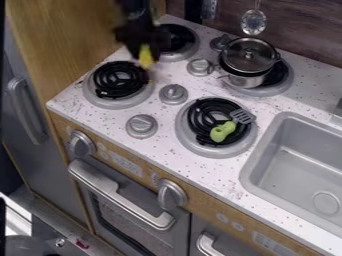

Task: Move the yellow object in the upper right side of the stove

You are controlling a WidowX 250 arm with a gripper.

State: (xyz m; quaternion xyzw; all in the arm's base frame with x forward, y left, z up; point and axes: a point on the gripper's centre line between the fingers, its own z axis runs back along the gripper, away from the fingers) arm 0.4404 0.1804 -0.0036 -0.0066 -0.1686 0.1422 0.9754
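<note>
The black gripper point(143, 44) hangs at the upper left of the stove, between the two left burners. It is shut on the yellow object point(145, 57), whose lower part sticks out beneath it. Behind and to the right of the gripper lies the upper left burner point(179, 39), partly covered by it. The stove's upper right burner point(274, 84) carries a silver lidded pot point(246, 72).
A green-handled spatula point(223, 131) lies across the lower right burner point(193, 143). Several grey knobs, one of them a knob point(174, 94) near the middle, stand between the burners. A grey sink point(304, 162) is at the right; a whisk point(254, 22) hangs behind the pot.
</note>
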